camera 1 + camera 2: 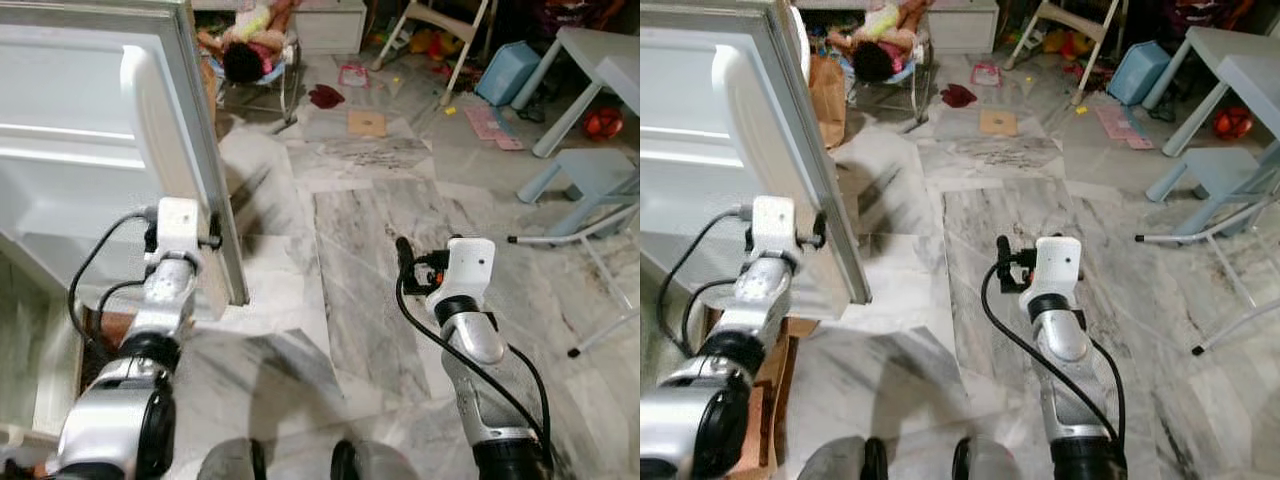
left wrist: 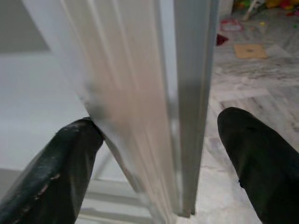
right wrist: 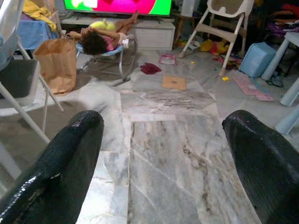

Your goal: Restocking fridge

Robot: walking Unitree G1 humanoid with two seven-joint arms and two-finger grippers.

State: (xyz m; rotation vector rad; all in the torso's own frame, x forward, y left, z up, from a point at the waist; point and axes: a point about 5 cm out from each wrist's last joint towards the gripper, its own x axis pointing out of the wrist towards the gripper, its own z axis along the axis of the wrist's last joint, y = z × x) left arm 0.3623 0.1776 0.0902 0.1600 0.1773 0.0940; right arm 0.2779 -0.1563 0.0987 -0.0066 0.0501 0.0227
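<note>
the left gripper [image 2: 154,154] was spread astride the open fridge door's [image 1: 120,180] free edge, a stiff, smooth, likely heavy panel best gripped there, while the right gripper [image 3: 163,158] hung wide apart over the floor [image 1: 370,300].

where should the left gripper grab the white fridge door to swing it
Take the white fridge door by its free vertical grey edge, coming in from the edge's end with one finger each side. The left gripper sits open there now, its black fingers straddling the thin edge, far from the hinge.
</note>
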